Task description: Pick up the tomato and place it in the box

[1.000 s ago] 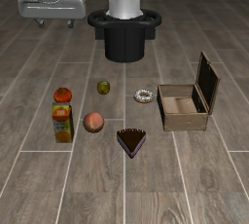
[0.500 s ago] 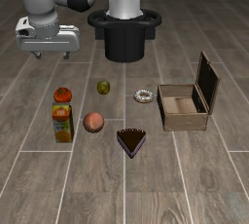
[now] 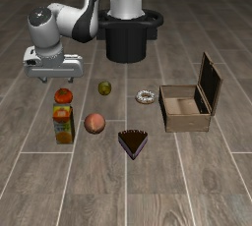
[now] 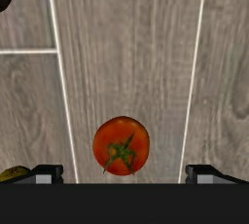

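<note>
**Exterior view.** The gripper [image 3: 57,75] is hovering just above the tomato [image 3: 64,96], fingers pointing down at the wooden floor [image 3: 197,186]. The tomato is resting on the floor, behind the juice bottle [image 3: 63,124]. The open box [image 3: 187,110] is standing well apart, toward the exterior view's right, its lid raised.

**Wrist view.** The gripper [image 4: 124,174] is holding its fingers spread wide, gripping nothing. The tomato [image 4: 121,146] is lying between the two fingertips [image 4: 44,174], stem side up, clear of both.
</note>
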Robot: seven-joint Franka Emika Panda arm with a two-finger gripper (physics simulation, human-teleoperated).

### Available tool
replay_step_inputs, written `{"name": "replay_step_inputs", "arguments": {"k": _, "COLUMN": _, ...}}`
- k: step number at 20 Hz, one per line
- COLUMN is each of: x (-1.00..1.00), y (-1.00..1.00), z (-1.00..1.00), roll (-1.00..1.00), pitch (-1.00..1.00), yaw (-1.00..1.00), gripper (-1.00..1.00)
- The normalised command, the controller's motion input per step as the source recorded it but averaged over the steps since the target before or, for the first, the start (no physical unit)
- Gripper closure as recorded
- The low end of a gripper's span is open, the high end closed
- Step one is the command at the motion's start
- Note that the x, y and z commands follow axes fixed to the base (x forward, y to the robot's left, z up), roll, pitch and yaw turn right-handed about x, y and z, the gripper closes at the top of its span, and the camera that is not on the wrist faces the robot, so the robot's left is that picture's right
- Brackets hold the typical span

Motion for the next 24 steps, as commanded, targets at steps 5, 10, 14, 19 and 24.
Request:
{"name": "replay_step_inputs", "arguments": {"k": 5, "x": -0.6, "y": 0.0, "z": -0.4, "roll": 0.0, "pitch": 0.0, "yaw": 0.0, "gripper": -1.0}}
{"name": "replay_step_inputs", "arguments": {"k": 10, "x": 0.0, "y": 0.0, "z": -1.0, "roll": 0.0, "pitch": 0.0, "yaw": 0.0, "gripper": -1.0}}
{"name": "replay_step_inputs", "arguments": {"k": 14, "x": 0.0, "y": 0.0, "z": -0.25, "roll": 0.0, "pitch": 0.0, "yaw": 0.0, "gripper": 1.0}}
{"name": "replay_step_inputs", "arguments": {"k": 19, "x": 0.0, "y": 0.0, "z": 0.0, "roll": 0.0, "pitch": 0.0, "yaw": 0.0, "gripper": 1.0}}
{"name": "replay_step_inputs", "arguments": {"k": 24, "x": 0.0, "y": 0.0, "z": 0.0, "roll": 0.0, "pitch": 0.0, "yaw": 0.0, "gripper": 1.0}}
